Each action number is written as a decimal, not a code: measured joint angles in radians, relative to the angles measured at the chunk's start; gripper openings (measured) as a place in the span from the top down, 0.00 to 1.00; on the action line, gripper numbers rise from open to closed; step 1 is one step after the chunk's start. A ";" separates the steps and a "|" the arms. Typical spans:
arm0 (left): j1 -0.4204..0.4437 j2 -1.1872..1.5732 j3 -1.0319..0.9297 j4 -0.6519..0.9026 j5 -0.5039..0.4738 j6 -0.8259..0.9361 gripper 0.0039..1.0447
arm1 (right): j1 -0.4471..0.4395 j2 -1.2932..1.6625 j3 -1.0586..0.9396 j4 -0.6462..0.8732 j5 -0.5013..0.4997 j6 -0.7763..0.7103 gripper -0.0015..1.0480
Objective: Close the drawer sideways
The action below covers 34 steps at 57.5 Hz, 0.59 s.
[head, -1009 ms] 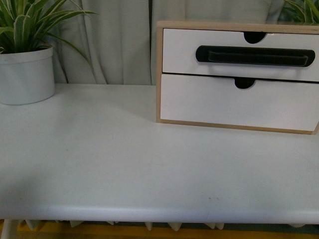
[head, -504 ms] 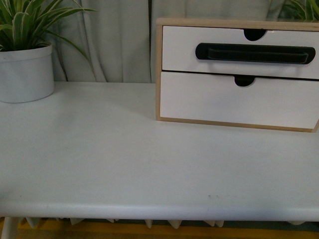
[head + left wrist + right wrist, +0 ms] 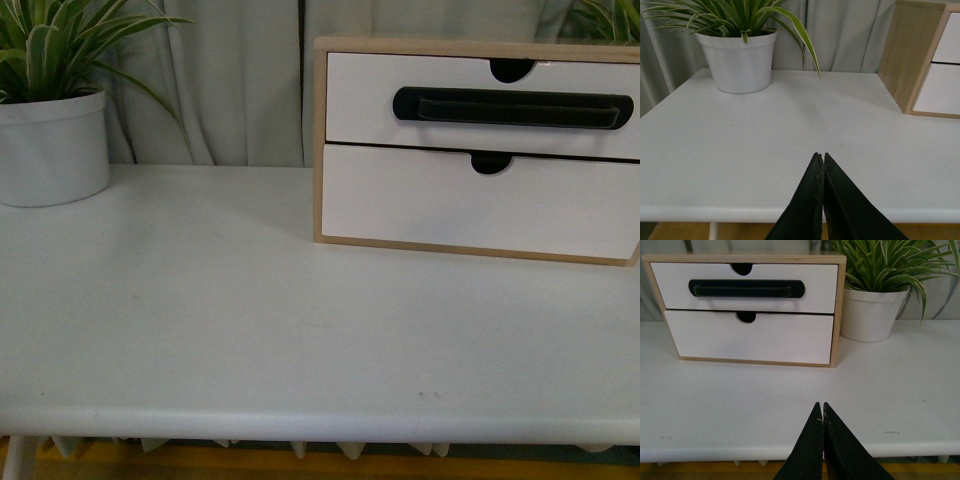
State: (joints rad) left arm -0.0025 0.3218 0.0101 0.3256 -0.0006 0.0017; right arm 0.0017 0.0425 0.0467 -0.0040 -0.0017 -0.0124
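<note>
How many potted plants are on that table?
2. One white pot stands at the table's far left, apart from the drawer unit. The other pot stands just to the right of the unit, only its leaves showing in the front view. Others may be out of view.

My front view cuts off the wood frame [image 3: 320,140] at the right edge, so the drawer [image 3: 480,105], but not its black handle [image 3: 512,107], runs out of sight there. The left potted plant [image 3: 52,140] is cropped too. Neither of my arms shows in that view.
</note>
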 joint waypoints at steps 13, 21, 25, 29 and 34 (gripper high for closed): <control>0.000 -0.078 0.000 -0.078 0.000 0.000 0.96 | 0.000 -0.037 -0.040 0.002 0.000 0.000 0.99; 0.000 -0.124 0.000 -0.124 0.000 0.000 0.96 | 0.000 -0.038 -0.040 0.002 0.000 0.000 0.99; 0.000 -0.137 0.000 -0.137 0.000 0.000 0.96 | 0.000 -0.038 -0.040 0.002 0.000 0.000 0.99; 0.000 -0.171 0.000 -0.172 0.000 0.000 0.96 | 0.000 -0.038 -0.040 0.002 0.000 0.000 0.99; 0.000 -0.293 0.000 -0.315 0.000 0.000 0.96 | 0.000 -0.038 -0.040 0.002 0.000 0.000 0.99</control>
State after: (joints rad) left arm -0.0025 0.0284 0.0105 0.0105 -0.0010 0.0013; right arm 0.0013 0.0044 0.0071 -0.0025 -0.0013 -0.0120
